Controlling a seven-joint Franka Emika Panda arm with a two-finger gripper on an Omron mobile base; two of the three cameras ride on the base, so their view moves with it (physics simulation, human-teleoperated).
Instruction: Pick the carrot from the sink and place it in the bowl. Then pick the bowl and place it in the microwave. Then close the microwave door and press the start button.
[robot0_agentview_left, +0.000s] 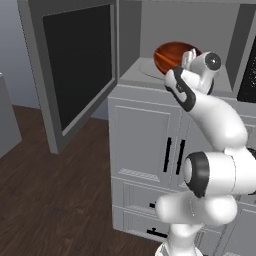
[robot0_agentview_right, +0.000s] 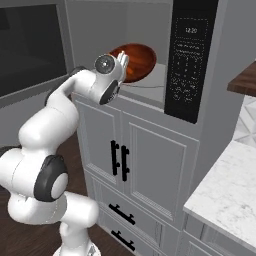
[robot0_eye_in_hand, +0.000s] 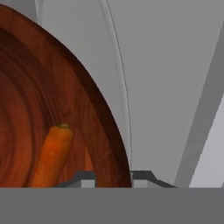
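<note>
Left base view: bowl (robot0_agentview_left: 172, 55) tilted inside the microwave (robot0_agentview_left: 150, 30), over the round turntable, held up off the floor of the cavity rather than lying flat. Gripper (robot0_agentview_left: 189, 59) at the bowl's near right rim, arm reaching up and in from the lower right. Door (robot0_agentview_left: 75, 65) swung wide open to the left, dark window facing the room.

Right base view: same bowl (robot0_agentview_right: 136, 60) seen from the other side, tipped with its hollow toward the camera, just left of the dark control panel (robot0_agentview_right: 192, 60). Gripper (robot0_agentview_right: 121, 61) on the bowl's left edge from here; white turntable edge just below the bowl.

Hand view: rim of the bowl (robot0_eye_in_hand: 87, 100) running between the two finger tips (robot0_eye_in_hand: 83, 178), so clamped on the rim, one tip inside, one outside. Carrot (robot0_eye_in_hand: 52, 155) lying in the hollow, long axis pointing roughly away from the fingers, stem end farthest. Grey cavity wall and turntable arc beyond.

Judged from this: bowl already within the cavity, directly ahead of the hand, needing only lowering onto the turntable and letting go. Then the door, well off to the arm's left, to be pushed shut; start button likely on the panel at right.
</note>
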